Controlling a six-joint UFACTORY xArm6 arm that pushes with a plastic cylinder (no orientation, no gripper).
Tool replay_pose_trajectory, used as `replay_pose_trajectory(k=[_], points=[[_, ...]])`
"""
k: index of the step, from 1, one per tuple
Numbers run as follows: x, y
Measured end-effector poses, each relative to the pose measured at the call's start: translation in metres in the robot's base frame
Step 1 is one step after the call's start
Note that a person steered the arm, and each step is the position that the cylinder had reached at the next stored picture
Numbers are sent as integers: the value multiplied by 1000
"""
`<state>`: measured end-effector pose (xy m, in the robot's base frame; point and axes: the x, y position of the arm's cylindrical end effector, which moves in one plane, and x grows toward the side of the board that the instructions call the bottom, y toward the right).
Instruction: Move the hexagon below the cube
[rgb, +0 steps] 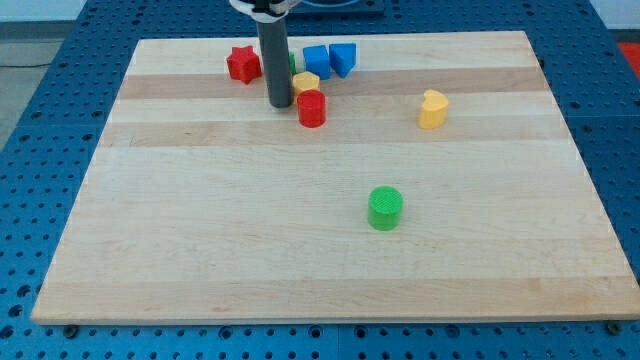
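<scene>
My tip (279, 103) rests on the board just left of the yellow hexagon (306, 83) and seems to touch it. The hexagon sits right below the blue cube (316, 59) and touches the red cylinder (312, 108) below it. The rod hides most of a green star block (291, 62) behind it. A blue wedge-like block (343, 58) stands right of the cube.
A red star block (241, 63) lies at the view's top left of the rod. A yellow heart-like block (432, 108) stands at the right. A green cylinder (385, 208) stands in the lower middle of the wooden board (200, 250).
</scene>
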<state>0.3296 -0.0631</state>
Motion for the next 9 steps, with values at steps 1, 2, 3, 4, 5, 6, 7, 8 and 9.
replay_pose_trajectory(k=[1, 2, 3, 4, 5, 6, 7, 8, 9], points=[[0, 15], [0, 19], [-1, 19], [-8, 19], [-13, 19], [-13, 19], [-13, 9], [-13, -26], [12, -45]])
